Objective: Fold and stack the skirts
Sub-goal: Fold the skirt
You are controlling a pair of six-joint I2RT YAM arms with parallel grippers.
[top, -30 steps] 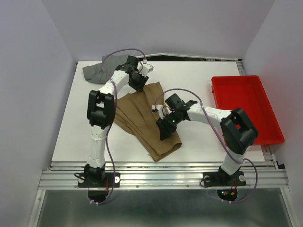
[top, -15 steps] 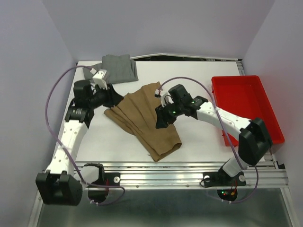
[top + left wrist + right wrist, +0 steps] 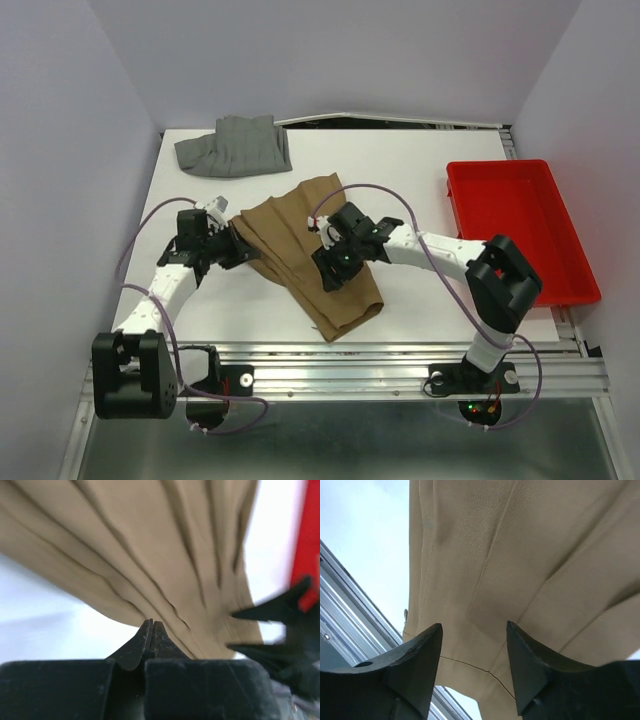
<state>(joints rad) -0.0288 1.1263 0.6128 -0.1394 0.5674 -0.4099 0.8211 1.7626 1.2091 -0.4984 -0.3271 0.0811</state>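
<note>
Left gripper (image 3: 151, 626) is shut, empty, above the left edge of the tan skirt (image 3: 285, 235), which lies rumpled in long diagonal folds mid-way across the white table (image 3: 420, 170); right gripper (image 3: 474, 626), fingers spread wide above its near hem, holds nothing

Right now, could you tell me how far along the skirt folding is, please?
Early. Nothing looks finished: the grey skirt lies bunched at the far left corner, apart from the tan skirt. In hand: nothing; the left gripper is shut above the tan skirt's left edge, the right gripper open over its middle. Left: folding both and stacking them.
</note>
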